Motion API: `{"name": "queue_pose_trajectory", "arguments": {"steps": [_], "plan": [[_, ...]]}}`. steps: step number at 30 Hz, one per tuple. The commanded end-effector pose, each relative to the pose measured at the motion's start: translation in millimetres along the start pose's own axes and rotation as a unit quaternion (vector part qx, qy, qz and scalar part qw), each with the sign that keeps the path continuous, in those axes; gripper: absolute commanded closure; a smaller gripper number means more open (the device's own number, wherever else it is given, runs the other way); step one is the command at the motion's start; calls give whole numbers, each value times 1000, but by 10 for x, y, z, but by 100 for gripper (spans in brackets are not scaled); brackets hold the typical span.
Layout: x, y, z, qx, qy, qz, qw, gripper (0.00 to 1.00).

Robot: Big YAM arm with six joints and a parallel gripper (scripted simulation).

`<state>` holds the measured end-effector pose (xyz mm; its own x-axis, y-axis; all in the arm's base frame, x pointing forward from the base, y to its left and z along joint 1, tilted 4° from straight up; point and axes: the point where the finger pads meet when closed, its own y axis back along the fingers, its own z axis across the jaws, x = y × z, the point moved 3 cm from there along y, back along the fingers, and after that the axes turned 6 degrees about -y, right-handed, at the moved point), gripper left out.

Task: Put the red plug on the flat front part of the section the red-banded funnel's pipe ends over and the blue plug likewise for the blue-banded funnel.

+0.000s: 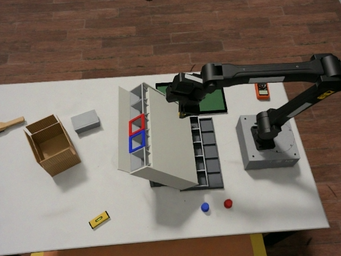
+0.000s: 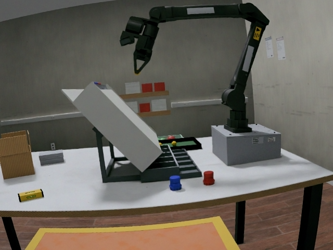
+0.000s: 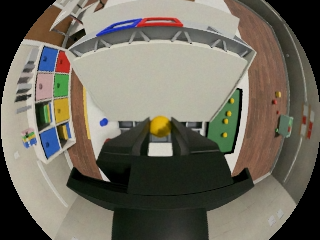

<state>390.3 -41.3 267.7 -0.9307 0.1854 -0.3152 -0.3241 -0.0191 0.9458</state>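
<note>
My gripper (image 1: 180, 116) (image 2: 137, 71) is shut on a yellow marble (image 3: 159, 127) and hangs high above the far end of the sloped white cover (image 1: 168, 143) (image 2: 118, 126) (image 3: 160, 80). The funnel row runs along the cover's top edge, with the red-banded funnel (image 1: 136, 124) (image 3: 160, 23) next to the blue-banded funnel (image 1: 136, 141) (image 3: 120, 27). The dark grey sectioned tray (image 1: 209, 154) (image 2: 185, 161) lies at the cover's foot. The red plug (image 1: 228, 203) (image 2: 208, 177) and blue plug (image 1: 204, 207) (image 2: 175, 182) stand on the table in front of it. The green marble tray (image 1: 214, 102) (image 2: 188, 142) (image 3: 222, 123) holds more marbles.
The arm's grey base (image 1: 267, 149) (image 2: 246, 148) stands to the right. A cardboard box (image 1: 52, 144) (image 2: 16, 154), a grey block (image 1: 85, 121), a yellow level (image 1: 99, 219) (image 2: 30, 195), an orange device (image 1: 261, 90) and a wooden handle (image 1: 10, 122) lie around the table.
</note>
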Motion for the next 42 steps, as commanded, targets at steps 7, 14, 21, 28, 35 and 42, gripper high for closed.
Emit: {"name": "queue_pose_trajectory", "arguments": {"steps": [7,14,21,28,35,42], "plan": [[-236,236,37,0,0,-30,1000,100],[-245,244,38,0,0,-30,1000,100],[-306,301,47,0,0,-30,1000,100],[-366,358,57,0,0,-30,1000,100],[-760,142,96,0,0,-25,1000,100],[-1312,-161,151,-1,1,-17,1000,100]]}}
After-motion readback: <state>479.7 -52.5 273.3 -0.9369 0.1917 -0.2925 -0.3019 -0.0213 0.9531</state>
